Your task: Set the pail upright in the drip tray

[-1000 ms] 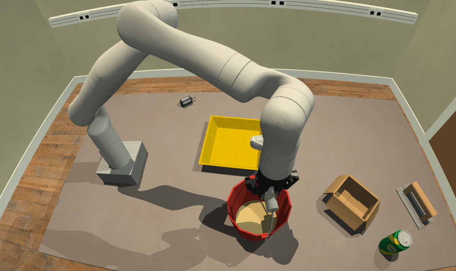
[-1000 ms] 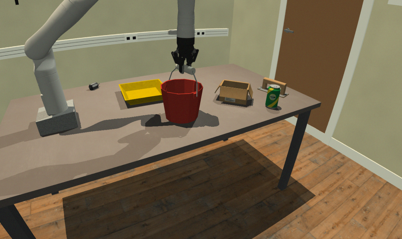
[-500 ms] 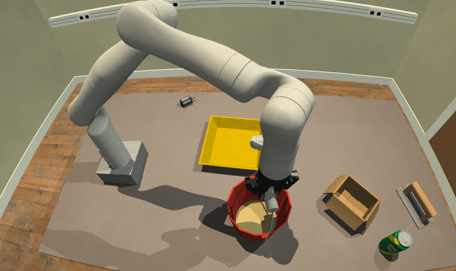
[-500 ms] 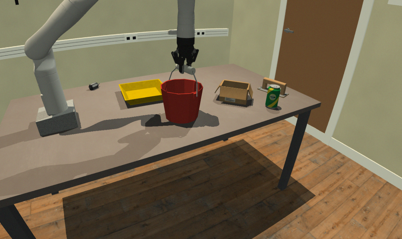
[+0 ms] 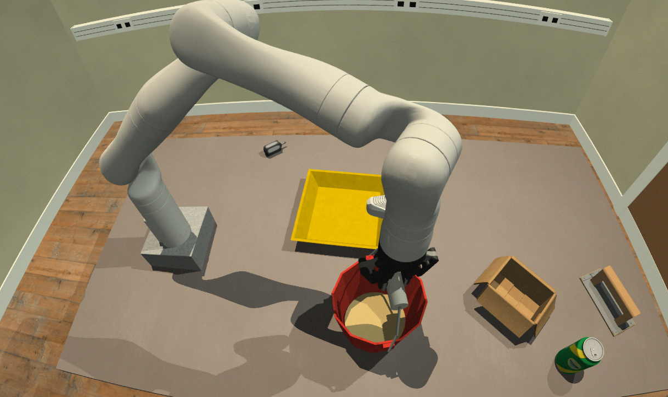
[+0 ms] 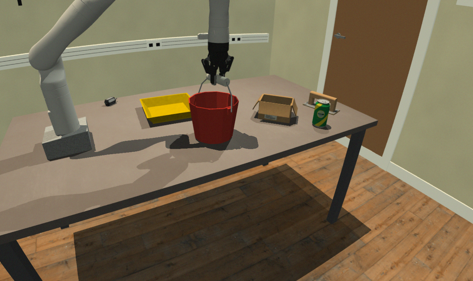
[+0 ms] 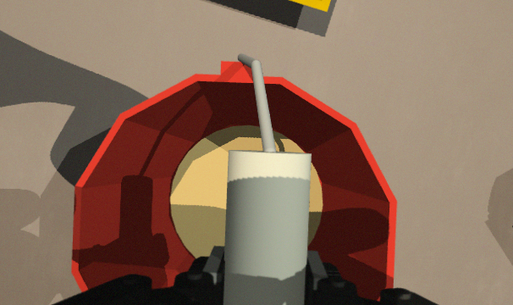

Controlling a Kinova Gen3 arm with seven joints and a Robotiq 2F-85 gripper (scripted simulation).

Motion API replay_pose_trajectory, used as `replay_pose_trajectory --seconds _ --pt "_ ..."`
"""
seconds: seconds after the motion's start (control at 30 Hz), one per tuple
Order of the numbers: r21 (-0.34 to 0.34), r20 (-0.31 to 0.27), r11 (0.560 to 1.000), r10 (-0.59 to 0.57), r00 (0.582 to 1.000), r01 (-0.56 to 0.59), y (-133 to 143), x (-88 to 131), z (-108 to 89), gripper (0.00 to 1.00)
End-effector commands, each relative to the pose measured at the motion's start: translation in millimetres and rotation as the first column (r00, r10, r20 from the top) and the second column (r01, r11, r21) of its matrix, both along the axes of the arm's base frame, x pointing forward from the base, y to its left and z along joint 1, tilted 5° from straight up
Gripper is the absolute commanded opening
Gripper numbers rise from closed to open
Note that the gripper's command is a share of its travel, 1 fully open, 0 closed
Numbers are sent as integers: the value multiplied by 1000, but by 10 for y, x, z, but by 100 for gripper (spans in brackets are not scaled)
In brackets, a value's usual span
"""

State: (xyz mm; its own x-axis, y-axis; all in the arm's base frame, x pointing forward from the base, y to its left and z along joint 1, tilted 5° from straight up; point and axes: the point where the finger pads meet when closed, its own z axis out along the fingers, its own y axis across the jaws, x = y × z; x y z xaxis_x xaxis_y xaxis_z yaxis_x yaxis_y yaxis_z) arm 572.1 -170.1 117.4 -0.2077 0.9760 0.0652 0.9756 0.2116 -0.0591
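Observation:
The red pail point(image 5: 380, 311) stands upright on the table, in front of the yellow drip tray point(image 5: 338, 209) and apart from it. Its wire handle is raised, with a grey cylindrical grip point(image 5: 398, 293) at the top. My gripper point(image 5: 393, 274) points straight down over the pail and is shut on that grip point(image 6: 219, 80). In the side view the pail point(image 6: 213, 117) has its base at the table top, and I cannot tell whether it touches. The tray point(image 6: 166, 106) is empty. In the wrist view the grip point(image 7: 267, 220) fills the middle over the pail's tan floor point(image 7: 235, 182).
An open cardboard box point(image 5: 516, 293) lies right of the pail. A green can point(image 5: 578, 354) and a wood-handled float point(image 5: 610, 298) are near the right edge. A small black motor point(image 5: 273, 148) lies at the back. The arm's base block point(image 5: 181, 239) stands at the left.

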Motion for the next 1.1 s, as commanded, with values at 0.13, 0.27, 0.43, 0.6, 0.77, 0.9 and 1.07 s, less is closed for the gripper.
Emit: replay_pose_trajectory --seconds 0.13,0.27,0.43,0.6,0.77,0.9,1.07 --pt "-1 6 1000 0 1000 0 -8 19 109 10" --pt "-1 6 1000 0 1000 0 -11 22 153 10" --pt "-1 6 1000 0 1000 0 -14 27 219 10" --pt "-1 6 1000 0 1000 0 -19 33 308 10" --pt "-1 6 1000 0 1000 0 -23 39 401 10" --pt "-1 6 1000 0 1000 0 -25 41 439 10" --pt "-1 6 1000 0 1000 0 -30 47 530 10"
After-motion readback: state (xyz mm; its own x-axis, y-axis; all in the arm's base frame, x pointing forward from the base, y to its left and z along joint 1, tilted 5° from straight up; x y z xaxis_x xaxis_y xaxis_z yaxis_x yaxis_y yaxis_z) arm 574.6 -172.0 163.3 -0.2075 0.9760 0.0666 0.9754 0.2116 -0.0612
